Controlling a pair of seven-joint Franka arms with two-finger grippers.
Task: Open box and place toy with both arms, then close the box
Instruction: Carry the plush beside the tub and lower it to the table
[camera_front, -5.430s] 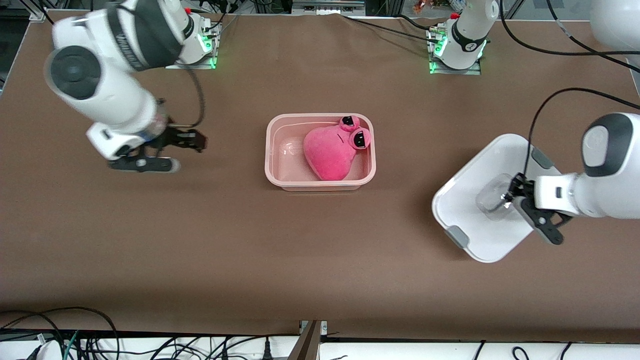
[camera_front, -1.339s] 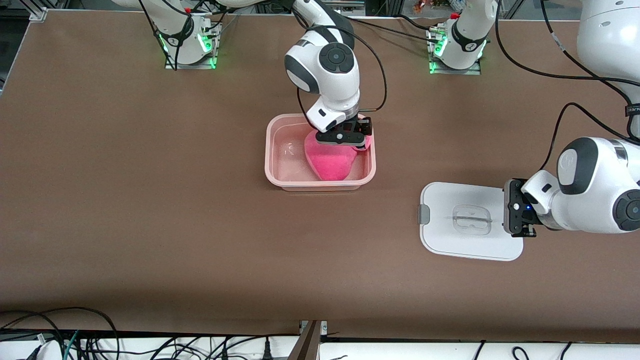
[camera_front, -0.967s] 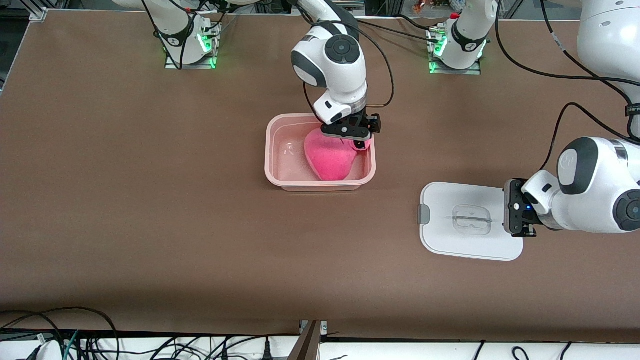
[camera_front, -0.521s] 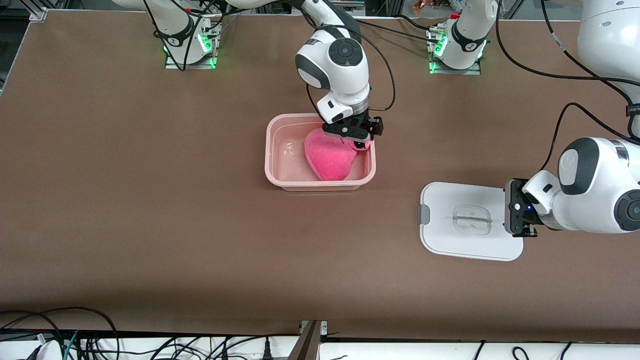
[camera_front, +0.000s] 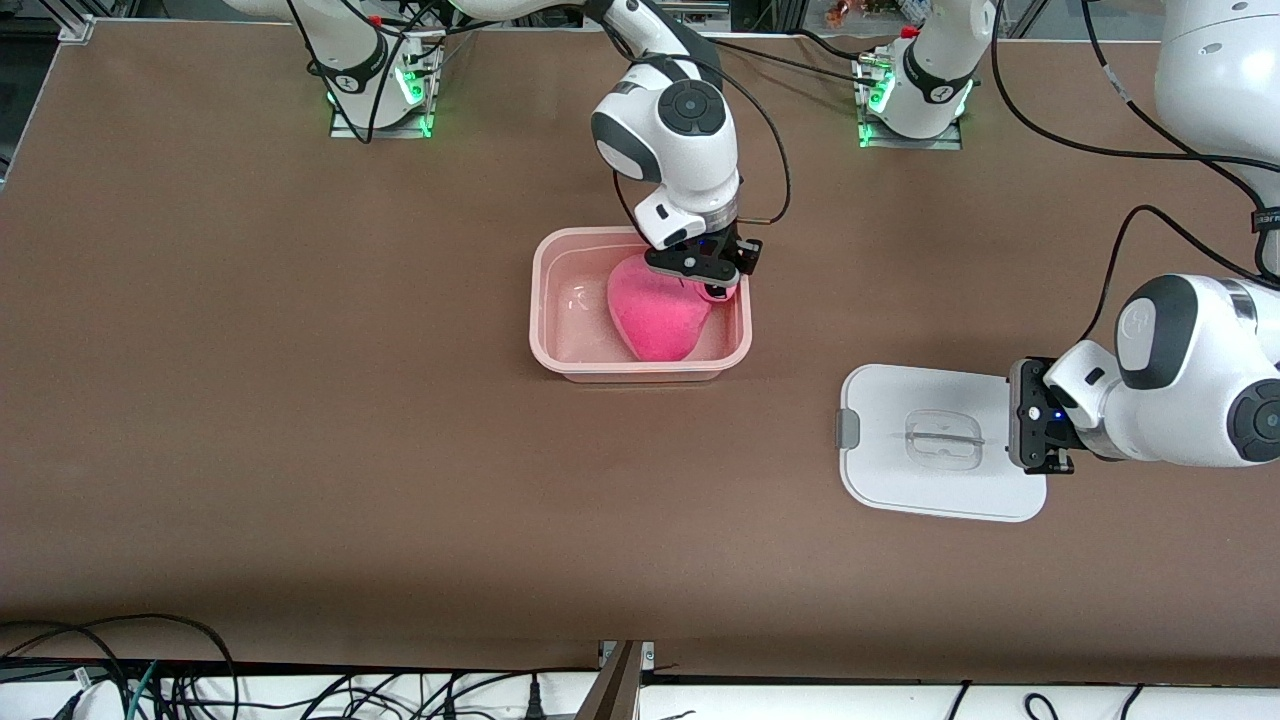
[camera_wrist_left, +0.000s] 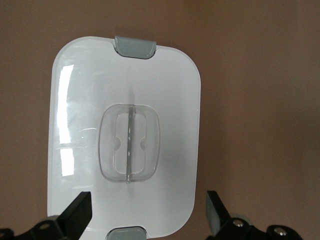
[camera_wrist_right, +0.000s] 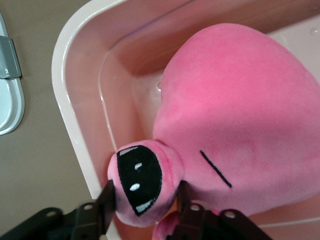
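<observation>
The box, a pale-pink tub, stands open at the table's middle and also shows in the right wrist view. The hot-pink toy lies in it. My right gripper is down in the box at the end toward the left arm. In the right wrist view my right gripper is closing on one stalked eye of the toy. The white lid lies flat on the table toward the left arm's end. My left gripper is open over the lid's end; in the left wrist view my left gripper is above the lid.
The lid's grey clips sit at its short ends, and its clear handle is at its middle. Both arm bases stand along the table edge farthest from the front camera. Cables run along the edge nearest to it.
Over the last seconds the right arm came to the box and began closing on the toy's eye. The lid, earlier held tilted by the left gripper, lies flat. Little movement in the last half second.
</observation>
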